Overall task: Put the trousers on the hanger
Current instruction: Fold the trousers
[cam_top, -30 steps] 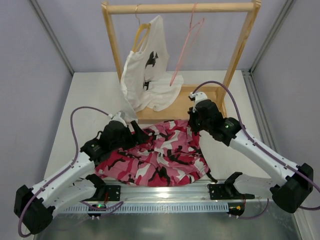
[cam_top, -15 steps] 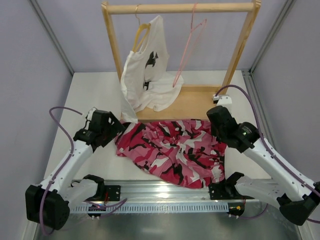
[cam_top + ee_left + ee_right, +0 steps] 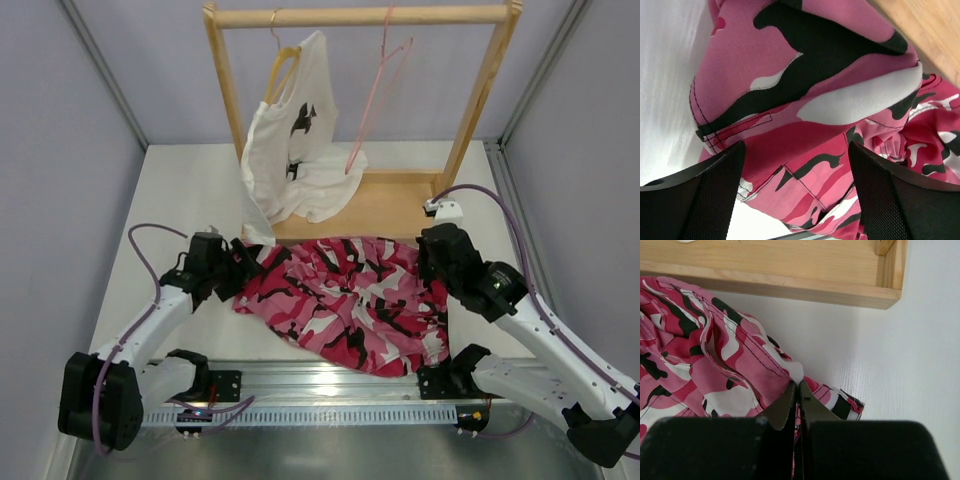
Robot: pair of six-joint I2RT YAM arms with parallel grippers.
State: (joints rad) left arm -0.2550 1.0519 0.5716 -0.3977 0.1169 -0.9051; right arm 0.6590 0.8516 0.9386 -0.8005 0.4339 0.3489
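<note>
The pink, white and black camouflage trousers [image 3: 350, 300] lie crumpled on the table in front of the rack. My right gripper [image 3: 434, 268] is shut on their right edge; the right wrist view shows the jaws [image 3: 797, 385] pinching a fold of the trousers [image 3: 715, 370]. My left gripper [image 3: 243, 267] is at their left end, open. In the left wrist view its fingers [image 3: 796, 150] stand wide apart, with the trousers [image 3: 805, 100] in the gap. The pink wire hanger [image 3: 375, 95] hangs on the rack's top bar, bare.
The wooden rack [image 3: 360, 15] stands behind the trousers, its base board [image 3: 385, 205] close to their far edge. A white T-shirt [image 3: 295, 150] on a wooden hanger [image 3: 283, 62] hangs left of the pink one. A metal rail [image 3: 320, 385] runs along the near edge.
The arms moved apart and the trousers were spread out and dragged right. The left gripper drew away to the left, then came back to the trousers' left end. The right grip stayed shut.
</note>
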